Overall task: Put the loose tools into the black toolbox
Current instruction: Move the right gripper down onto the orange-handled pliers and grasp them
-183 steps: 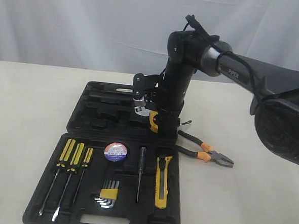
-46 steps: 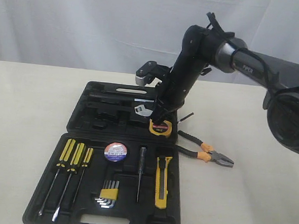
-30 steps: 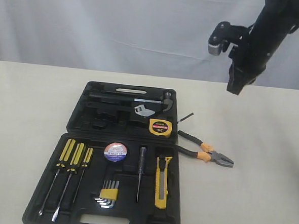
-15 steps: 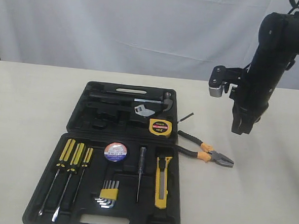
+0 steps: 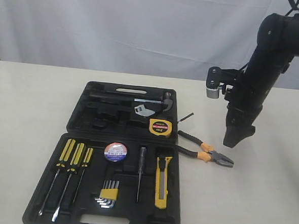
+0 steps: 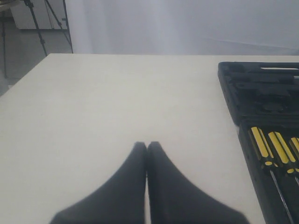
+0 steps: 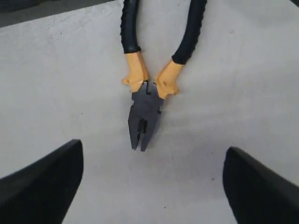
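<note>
The black toolbox (image 5: 81, 119) lies open on the table. Its far half holds the round yellow tape measure (image 5: 160, 127). Its near half holds the black tape roll (image 5: 115, 151) and the yellow-black utility knife (image 5: 162, 181). The black-and-orange pliers (image 5: 205, 152) lie on the table just right of the box. My right gripper (image 5: 237, 139) points down a little above and right of the pliers' head, open and empty. The right wrist view shows the pliers (image 7: 145, 112) just ahead of the open right gripper (image 7: 152, 154). The left gripper (image 6: 147, 145) is shut over bare table left of the toolbox (image 6: 233, 100).
Yellow-black screwdrivers (image 5: 67, 168), a thin tester screwdriver (image 5: 140, 173) and hex keys (image 5: 108, 196) sit in the near half. A hammer (image 5: 140, 99) lies in the far half. A white curtain hangs behind the table.
The right gripper let go of the tape measure in the toolbox, rose, swung right and came down over the pliers. Its jaws opened a little wider.
</note>
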Controlling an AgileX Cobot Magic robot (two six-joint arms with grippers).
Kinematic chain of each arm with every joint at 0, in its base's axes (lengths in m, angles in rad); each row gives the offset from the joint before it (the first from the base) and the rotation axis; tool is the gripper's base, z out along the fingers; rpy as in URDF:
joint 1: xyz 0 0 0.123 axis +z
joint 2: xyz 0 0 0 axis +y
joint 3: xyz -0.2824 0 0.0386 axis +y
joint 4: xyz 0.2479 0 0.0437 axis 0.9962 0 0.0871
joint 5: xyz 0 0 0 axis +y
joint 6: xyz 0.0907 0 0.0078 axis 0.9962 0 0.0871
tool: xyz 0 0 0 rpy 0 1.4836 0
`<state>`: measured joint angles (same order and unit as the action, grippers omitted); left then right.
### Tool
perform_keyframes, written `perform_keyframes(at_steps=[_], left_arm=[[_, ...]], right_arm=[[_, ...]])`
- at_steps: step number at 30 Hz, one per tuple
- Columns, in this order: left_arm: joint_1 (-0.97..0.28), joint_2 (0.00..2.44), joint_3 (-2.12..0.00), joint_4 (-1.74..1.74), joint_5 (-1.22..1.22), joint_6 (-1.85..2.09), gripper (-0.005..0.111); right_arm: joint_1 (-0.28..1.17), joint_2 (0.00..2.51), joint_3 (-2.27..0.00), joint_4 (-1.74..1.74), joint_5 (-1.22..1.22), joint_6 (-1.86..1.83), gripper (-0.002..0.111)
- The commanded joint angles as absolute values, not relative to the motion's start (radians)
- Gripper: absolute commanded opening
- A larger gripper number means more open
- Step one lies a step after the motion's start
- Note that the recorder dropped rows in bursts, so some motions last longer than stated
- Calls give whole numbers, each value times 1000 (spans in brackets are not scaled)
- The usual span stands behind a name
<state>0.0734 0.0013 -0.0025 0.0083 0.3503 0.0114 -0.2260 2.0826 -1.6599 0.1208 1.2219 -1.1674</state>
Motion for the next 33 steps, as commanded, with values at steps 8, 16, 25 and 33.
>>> perform_keyframes(at_steps=[8,16,25,33], left_arm=[[69,0,0,0,342,7,0],[69,0,0,0,342,7,0],[69,0,0,0,342,7,0],[69,0,0,0,342,7,0]], right_arm=[[-156,2149,-1657,115,1204,-1278,78],[-147,2168,-1657,115,1187,-1276,83],[-148,2168,-1657,136,1175,-1272,105],[-146,2190,-1662,113,1123,-1150,105]])
